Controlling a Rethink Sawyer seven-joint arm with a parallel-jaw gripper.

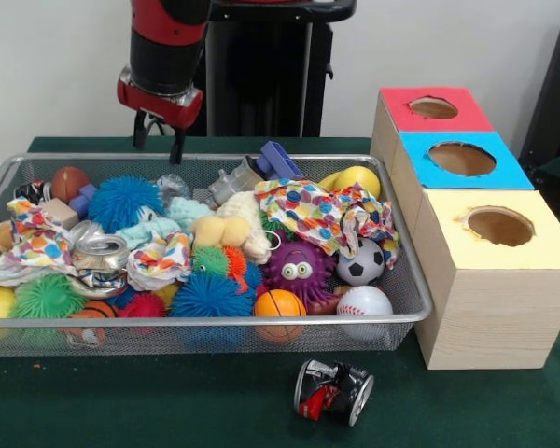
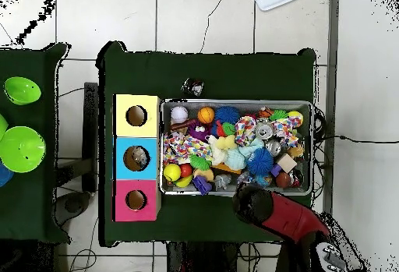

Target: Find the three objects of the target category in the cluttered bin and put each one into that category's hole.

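front view: gripper (image 1: pixel 158 138) above bin (image 1: pixel 406 280)

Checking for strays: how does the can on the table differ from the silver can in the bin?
The table can is black and red; the bin can is silver. The table can lies alone on the green cloth in front of the bin; the bin can is wedged among toys. Both look crushed.

No text, label or number is legible anywhere (cans included).
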